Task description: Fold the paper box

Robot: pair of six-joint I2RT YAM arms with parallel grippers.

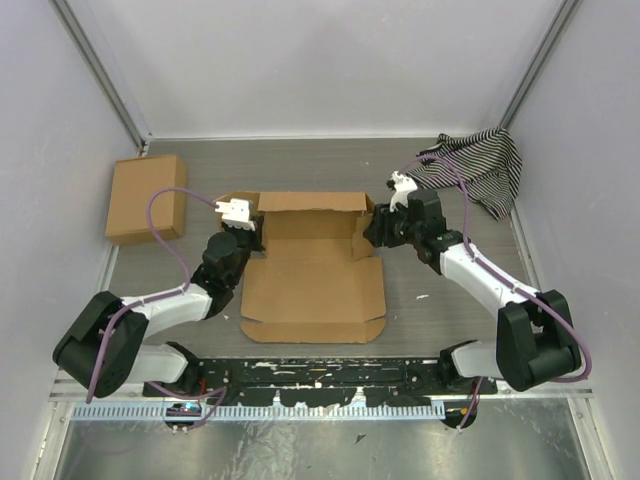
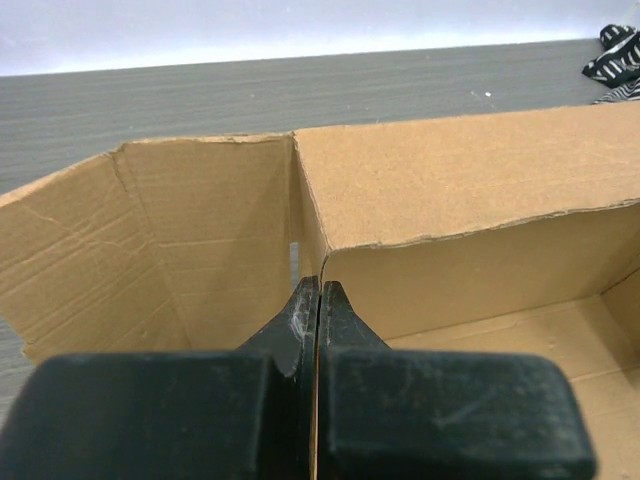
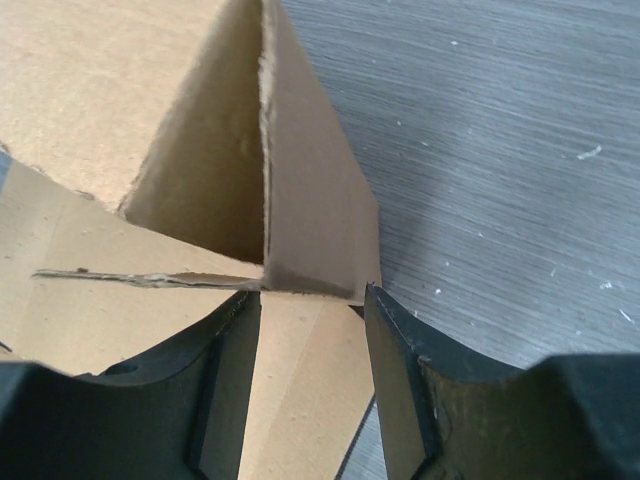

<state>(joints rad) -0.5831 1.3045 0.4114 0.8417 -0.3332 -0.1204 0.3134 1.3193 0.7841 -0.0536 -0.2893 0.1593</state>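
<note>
Roughly in the middle of the grey table, the paper box sat half formed. Its rear wall and two short side walls stood up, while a broad panel lay flat on the tabletop toward the arm bases.

At the box's left rear corner, the left gripper was pinched down on the cardboard. In the left wrist view its fingers were pressed together with only a thin edge of board showing between them. The raised side wall and the rear wall met just beyond the tips.

On the opposite side, the right gripper was partly open at the right side wall, and the wall's near edge lay between its two fingers. One fingertip looked to touch the corner of that wall, while the other stood clear of it.

Another brown cardboard box, a compact slab, lay well apart at the table's far left. A black-and-white striped cloth was bunched at the far right corner.
</note>
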